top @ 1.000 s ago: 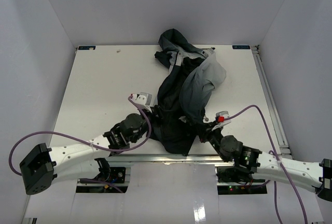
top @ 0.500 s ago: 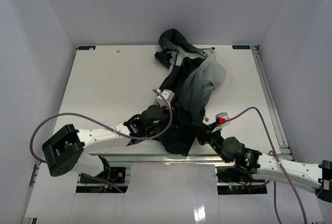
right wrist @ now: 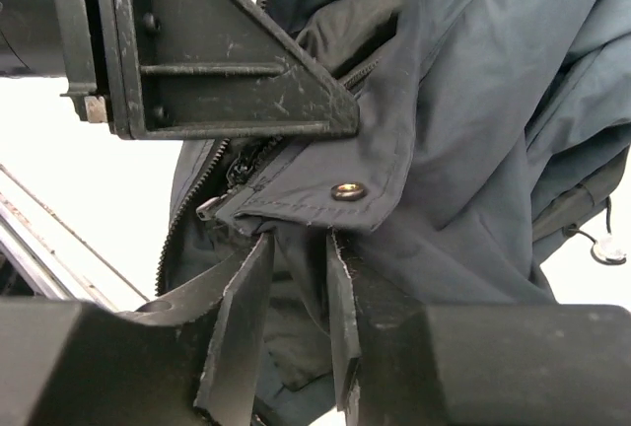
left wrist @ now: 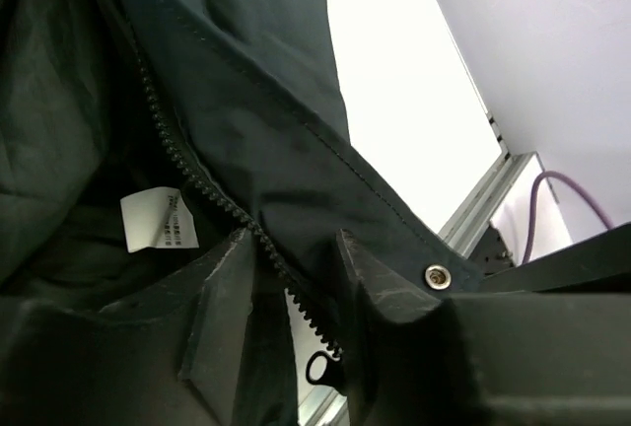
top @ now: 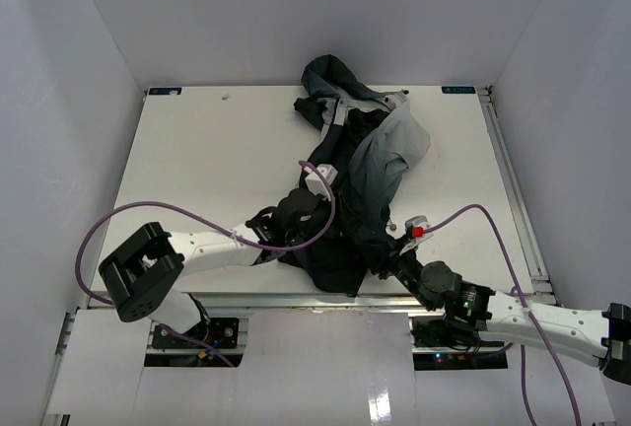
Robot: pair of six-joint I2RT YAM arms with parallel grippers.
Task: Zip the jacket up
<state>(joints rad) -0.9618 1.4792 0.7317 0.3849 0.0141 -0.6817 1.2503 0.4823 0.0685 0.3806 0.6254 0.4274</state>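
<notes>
White tabletop [top: 197, 150] was seen beneath the jacket [top: 360, 165], heaped from the far edge to the near centre (matte navy cloth, pale grey panels). A white care label [left wrist: 158, 221] was sewn inside, its print too small to be read. The left gripper [left wrist: 296, 298] was parted around black zipper teeth [left wrist: 197, 179]; the right gripper [right wrist: 296, 308] was held slightly apart at a hem with a round metal snap [right wrist: 347, 190]
</notes>
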